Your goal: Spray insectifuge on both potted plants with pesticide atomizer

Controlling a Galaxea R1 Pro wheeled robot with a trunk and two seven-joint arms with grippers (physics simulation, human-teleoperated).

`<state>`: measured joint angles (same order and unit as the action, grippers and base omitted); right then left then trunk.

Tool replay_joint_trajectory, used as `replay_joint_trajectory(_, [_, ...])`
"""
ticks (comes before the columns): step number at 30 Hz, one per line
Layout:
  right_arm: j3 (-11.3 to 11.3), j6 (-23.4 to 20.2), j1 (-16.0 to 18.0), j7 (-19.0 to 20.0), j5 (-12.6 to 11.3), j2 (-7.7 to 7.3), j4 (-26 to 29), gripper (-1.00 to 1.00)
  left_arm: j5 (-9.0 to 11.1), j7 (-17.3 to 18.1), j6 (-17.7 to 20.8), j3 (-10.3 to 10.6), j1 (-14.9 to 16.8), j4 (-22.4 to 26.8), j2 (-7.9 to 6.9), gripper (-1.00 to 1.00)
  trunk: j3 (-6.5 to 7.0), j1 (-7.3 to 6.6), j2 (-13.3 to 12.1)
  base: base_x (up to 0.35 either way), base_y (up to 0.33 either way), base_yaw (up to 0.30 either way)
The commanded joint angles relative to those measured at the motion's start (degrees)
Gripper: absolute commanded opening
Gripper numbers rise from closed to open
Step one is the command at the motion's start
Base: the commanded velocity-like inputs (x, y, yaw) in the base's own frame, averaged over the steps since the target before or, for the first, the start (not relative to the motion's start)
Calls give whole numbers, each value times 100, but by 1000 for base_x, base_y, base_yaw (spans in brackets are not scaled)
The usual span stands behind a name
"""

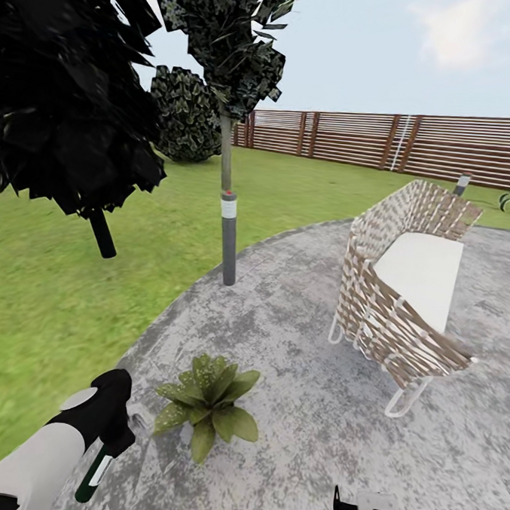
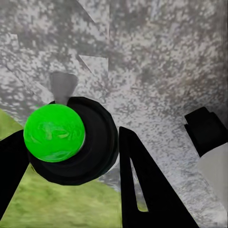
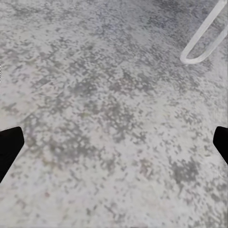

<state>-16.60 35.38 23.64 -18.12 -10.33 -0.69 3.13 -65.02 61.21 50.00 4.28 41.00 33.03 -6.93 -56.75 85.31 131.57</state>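
My left gripper (image 1: 108,435) clenched on pesticide atomizer (image 1: 94,478), bottle hanging below the fingers, long axis near upright, slightly tilted. Potted plant (image 1: 207,403) just beside it, toward my right and a little ahead, on grey patio (image 1: 294,348). I judge the left arm nearer, nozzle needs turning toward the leaves. My right gripper (image 3: 114,142) released, fingers spread over bare paving. Woven chair (image 1: 403,294) farther off; fence (image 1: 383,138) beyond.

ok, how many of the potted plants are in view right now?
1. One potted plant sits on the patio, beside the left tool holding the atomizer. The second may be out of frame.
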Motion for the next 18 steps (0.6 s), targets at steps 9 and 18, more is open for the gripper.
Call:
replay_joint_trajectory(9, [-54, 4, 1, -12, -48, 7, 3, 100, -46, 58, 27, 20, 4, 19, -2, -100, -6, -1, 2, 0, -270, 277])
replay_joint_trajectory(18, [-53, 4, 2, -9, -48, 8, 3, 100, -46, 58, 27, 20, 4, 19, -2, -100, -6, -1, 2, 38, -271, 173])
